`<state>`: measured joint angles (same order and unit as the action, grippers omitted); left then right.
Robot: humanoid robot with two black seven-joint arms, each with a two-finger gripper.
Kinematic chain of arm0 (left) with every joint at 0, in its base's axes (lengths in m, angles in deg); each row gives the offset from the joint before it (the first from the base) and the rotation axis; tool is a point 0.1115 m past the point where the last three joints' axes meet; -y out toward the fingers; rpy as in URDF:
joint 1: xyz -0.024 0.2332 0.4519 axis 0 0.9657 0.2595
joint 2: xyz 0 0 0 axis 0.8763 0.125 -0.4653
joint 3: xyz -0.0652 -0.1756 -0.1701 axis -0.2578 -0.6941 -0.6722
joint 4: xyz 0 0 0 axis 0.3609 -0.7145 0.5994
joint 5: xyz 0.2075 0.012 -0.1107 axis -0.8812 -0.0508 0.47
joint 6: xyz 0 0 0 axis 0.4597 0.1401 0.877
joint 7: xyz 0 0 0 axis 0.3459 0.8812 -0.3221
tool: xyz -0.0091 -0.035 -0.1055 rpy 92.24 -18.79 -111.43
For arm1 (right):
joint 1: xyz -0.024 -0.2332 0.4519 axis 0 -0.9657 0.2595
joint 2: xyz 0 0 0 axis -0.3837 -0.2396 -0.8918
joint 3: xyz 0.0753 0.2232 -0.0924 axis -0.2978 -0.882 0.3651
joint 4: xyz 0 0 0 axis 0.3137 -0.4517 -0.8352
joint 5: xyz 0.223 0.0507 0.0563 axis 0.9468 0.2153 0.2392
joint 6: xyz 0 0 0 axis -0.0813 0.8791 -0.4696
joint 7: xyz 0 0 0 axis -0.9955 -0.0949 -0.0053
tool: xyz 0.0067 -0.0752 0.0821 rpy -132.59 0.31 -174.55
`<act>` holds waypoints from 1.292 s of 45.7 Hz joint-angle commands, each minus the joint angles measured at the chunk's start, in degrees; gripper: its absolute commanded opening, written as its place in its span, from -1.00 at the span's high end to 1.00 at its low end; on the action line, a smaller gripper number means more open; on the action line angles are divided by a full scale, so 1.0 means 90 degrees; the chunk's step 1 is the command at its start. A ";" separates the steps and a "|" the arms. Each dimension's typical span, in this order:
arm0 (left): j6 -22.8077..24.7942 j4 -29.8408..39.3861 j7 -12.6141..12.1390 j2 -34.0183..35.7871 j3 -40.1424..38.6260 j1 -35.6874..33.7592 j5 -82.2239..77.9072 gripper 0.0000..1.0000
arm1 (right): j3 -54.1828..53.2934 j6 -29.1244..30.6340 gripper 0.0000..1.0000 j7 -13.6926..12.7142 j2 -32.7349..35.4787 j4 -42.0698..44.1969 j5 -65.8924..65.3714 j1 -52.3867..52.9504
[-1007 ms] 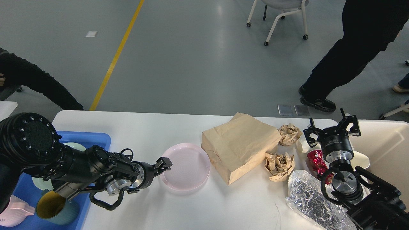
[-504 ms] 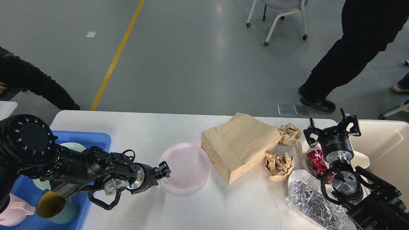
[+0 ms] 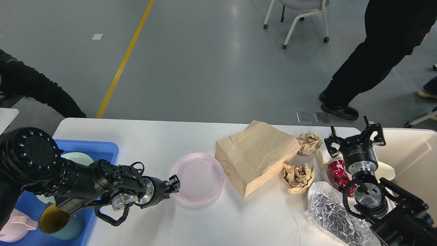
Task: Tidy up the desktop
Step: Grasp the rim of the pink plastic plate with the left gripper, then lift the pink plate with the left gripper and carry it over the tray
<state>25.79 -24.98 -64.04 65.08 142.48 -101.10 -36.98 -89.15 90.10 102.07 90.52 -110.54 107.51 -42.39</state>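
Two sets of jaws are ours to account for. Our left jaws [image 3: 173, 184] sit low at the near-left rim of the pink plate [image 3: 198, 177], fingers close together, though the view is too dark and end-on for us to be sure whether they grip that rim. We judge they are placed there to take the plate toward the blue tray [image 3: 92, 147] at the left, where a pale green dish [image 3: 79, 158] and a mug [image 3: 58, 222] already lie. Our right jaws [image 3: 355, 135] are spread wide and empty, hovering above a red wrapper [image 3: 336, 171] and just beside the cream bin [image 3: 413, 160], likely poised to drop rubbish there. Between them lie a brown paper bag [image 3: 256, 157], two crumpled paper wads [image 3: 298, 176] and a crumpled sheet of silver foil [image 3: 331, 213]. Under it all the desk [image 3: 143, 136] fills the lower view: white, smooth, plain, with rounded corners, still cluttered on its right half.
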 commanded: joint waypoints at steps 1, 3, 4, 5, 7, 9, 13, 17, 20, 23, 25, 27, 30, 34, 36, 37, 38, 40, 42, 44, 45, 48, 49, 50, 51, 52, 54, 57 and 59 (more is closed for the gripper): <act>0.0006 -0.0077 0.0009 -0.0006 -0.0010 0.0064 0.0002 0.33 | -0.0006 0.0000 -1.00 -0.0001 0.0000 0.0000 0.0000 0.0000; 0.0006 -0.0087 0.0009 -0.0006 -0.0010 0.0084 0.0002 0.33 | 0.0004 0.0000 -1.00 -0.0001 0.0000 0.0000 0.0000 0.0000; 0.0006 -0.0097 0.0009 -0.0006 -0.0010 0.0084 0.0002 0.33 | -0.0006 0.0000 -1.00 -0.0001 0.0000 0.0000 0.0000 0.0000; 0.0006 -0.0106 0.0009 -0.0015 -0.0010 0.0094 0.0002 0.33 | -0.0006 0.0000 -1.00 -0.0001 0.0000 0.0000 0.0000 0.0000; 0.0006 -0.0145 0.0009 -0.0025 -0.0010 0.0104 0.0002 0.34 | -0.0006 0.0000 -1.00 -0.0001 0.0000 0.0000 0.0000 0.0000; 0.0006 -0.0184 0.0009 -0.0045 -0.0010 0.0123 0.0002 0.34 | -0.0006 0.0000 -1.00 -0.0001 0.0000 0.0000 0.0000 0.0000; 0.0006 -0.0224 0.0009 -0.0055 -0.0010 0.0162 0.0002 0.35 | 0.0004 0.0000 -1.00 -0.0001 0.0000 0.0000 0.0000 0.0000; 0.0006 -0.0282 0.0009 -0.0064 -0.0010 0.0182 -0.0008 0.40 | -0.0006 0.0000 -1.00 -0.0001 0.0000 0.0000 0.0000 0.0000; 0.0006 -0.0292 0.0009 -0.0064 -0.0010 0.0192 -0.0008 0.44 | 0.0004 0.0000 -1.00 -0.0001 0.0000 0.0000 0.0000 0.0000; 0.0006 -0.0302 0.0009 -0.0064 -0.0010 0.0192 -0.0008 0.45 | -0.0006 0.0000 -1.00 -0.0010 0.0000 0.0000 0.0000 0.0000; 0.0016 -0.0302 0.0009 -0.0064 -0.0020 0.0192 -0.0017 0.47 | -0.0006 0.0000 -1.00 -0.0001 0.0000 0.0000 0.0000 0.0000; 0.0016 -0.0302 0.0009 -0.0064 -0.0020 0.0182 -0.0008 0.51 | 0.0004 0.0000 -1.00 -0.0001 0.0000 0.0000 0.0000 0.0000; 0.0055 -0.0302 0.0009 -0.0064 -0.0029 0.0182 -0.0008 0.56 | -0.0006 0.0000 -1.00 -0.0001 0.0000 0.0000 0.0000 0.0000; 0.0192 -0.0302 0.0009 -0.0055 -0.0039 0.0172 -0.0008 0.59 | 0.0004 0.0000 -1.00 -0.0001 0.0000 0.0000 0.0000 0.0000; 0.0221 -0.0302 -0.0001 -0.0055 -0.0039 0.0172 -0.0008 0.62 | -0.0006 0.0000 -1.00 -0.0001 0.0000 0.0000 0.0000 0.0000; 0.0231 -0.0292 -0.0001 -0.0055 -0.0039 0.0172 -0.0008 0.63 | 0.0004 0.0000 -1.00 -0.0001 0.0000 0.0000 0.0000 0.0000; 0.0260 -0.0292 -0.0001 -0.0055 -0.0039 0.0162 -0.0008 0.64 | -0.0006 0.0000 -1.00 -0.0001 0.0000 0.0000 0.0000 0.0000; 0.0309 -0.0292 -0.0001 -0.0055 -0.0039 0.0162 -0.0008 0.69 | 0.0004 0.0000 -1.00 -0.0001 0.0000 0.0000 0.0000 0.0000; 0.0377 -0.0292 -0.0011 -0.0055 -0.0039 0.0153 -0.0008 0.77 | 0.0004 0.0000 -1.00 -0.0001 0.0000 0.0000 0.0000 0.0000; 0.0455 -0.0292 -0.0030 -0.0055 -0.0039 0.0152 -0.0008 0.88 | -0.0006 0.0000 -1.00 -0.0001 0.0000 0.0000 0.0000 0.0000; 0.0494 -0.0302 -0.0040 -0.0045 -0.0039 0.0152 -0.0008 0.92 | 0.0004 0.0000 -1.00 -0.0001 0.0000 0.0000 0.0000 0.0000; 0.0602 -0.0292 -0.0099 -0.0045 -0.0039 0.0143 0.0002 1.00 | -0.0006 0.0000 -1.00 -0.0001 0.0000 0.0000 0.0000 0.0000; 0.0631 -0.0292 -0.0099 -0.0045 -0.0039 0.0133 0.0012 1.00 | -0.0006 0.0000 -1.00 -0.0001 0.0000 0.0000 0.0000 0.0000; 0.0651 -0.0292 -0.0099 -0.0035 -0.0039 0.0133 0.0012 1.00 | -0.0006 0.0000 -1.00 -0.0001 0.0000 0.0000 0.0000 0.0000; 0.0661 -0.0302 -0.0099 -0.0035 -0.0039 0.0133 0.0012 1.00 | -0.0006 0.0000 -1.00 -0.0001 0.0000 0.0000 0.0000 0.0000; 0.0661 -0.0292 -0.0099 -0.0035 -0.0039 0.0123 0.0022 1.00 | -0.0006 0.0000 -1.00 -0.0001 0.0000 0.0000 0.0000 0.0000; 0.0651 -0.0292 -0.0108 -0.0035 -0.0039 0.0123 0.0031 1.00 | 0.0004 0.0000 -1.00 -0.0001 0.0000 0.0000 0.0000 0.0000; 0.0670 -0.0282 -0.0108 -0.0016 -0.0029 0.0104 0.0041 1.00 | 0.0004 0.0000 -1.00 -0.0001 0.0000 0.0000 0.0000 0.0000; 0.0670 -0.0253 -0.0108 0.0023 -0.0029 0.0084 0.0041 1.00 | 0.0004 0.0000 -1.00 -0.0010 0.0000 0.0000 0.0000 0.0000</act>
<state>31.68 -27.60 -64.99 64.81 142.12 -100.01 -36.70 -89.15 90.10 102.05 90.52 -110.54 107.51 -42.39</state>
